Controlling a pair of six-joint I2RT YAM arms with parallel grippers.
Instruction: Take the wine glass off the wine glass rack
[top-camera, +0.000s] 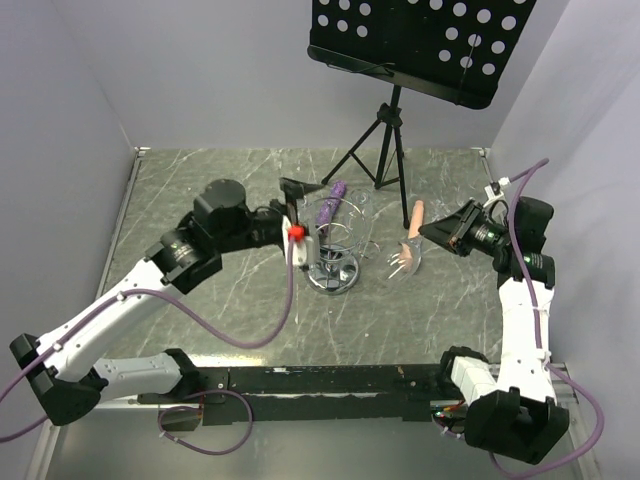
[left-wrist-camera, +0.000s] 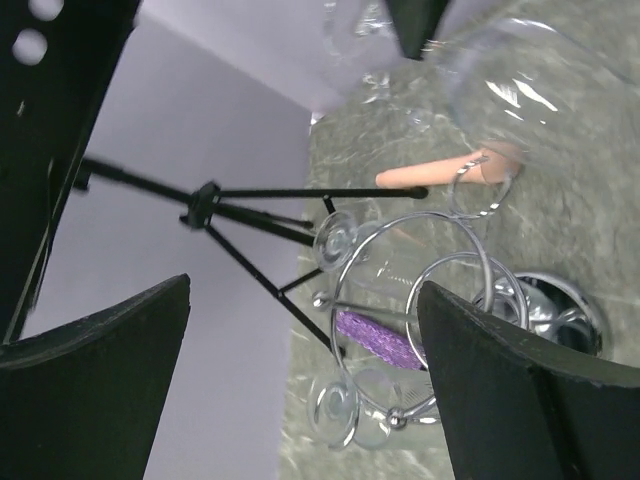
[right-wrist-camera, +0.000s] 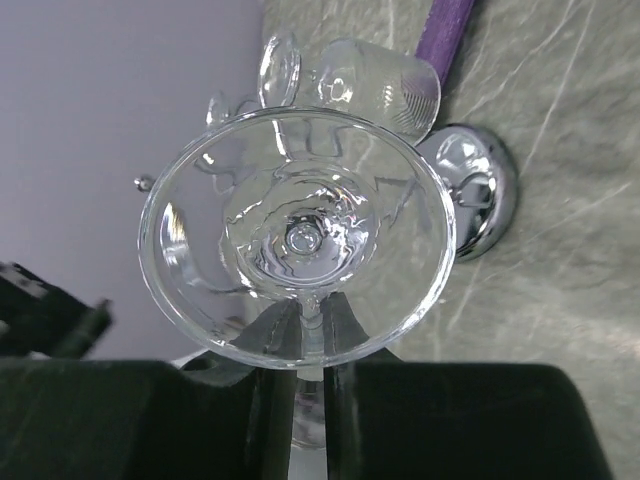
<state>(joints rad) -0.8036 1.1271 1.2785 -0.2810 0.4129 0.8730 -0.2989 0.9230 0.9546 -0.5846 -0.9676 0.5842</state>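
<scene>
On my right, the right gripper (right-wrist-camera: 310, 392) is clamped shut on the stem of the wine glass (right-wrist-camera: 298, 240). The glass is upside down with the mouth of its bowl turned down towards the table. It is off the rack and just to the right of it, over the grey marbled table (top-camera: 200, 190). It clears the tabletop.

On my left, the left gripper (left-wrist-camera: 305, 285) sits against the left side of the rack with its fingers (left-wrist-camera: 520, 390) spread wide, gripping nothing. From its wrist camera I see the wire loops between and beyond those fingers.

The rack stands upright mid-table on its shiny round base, and other glasses (right-wrist-camera: 370, 85) hang in it.

A little farther off, a purple stick (top-camera: 331, 198) lies behind the rack and a peach stick (top-camera: 416, 214) lies beyond the held glass.

At the far edge stands a black music stand (top-camera: 392, 130) on a tripod.
</scene>
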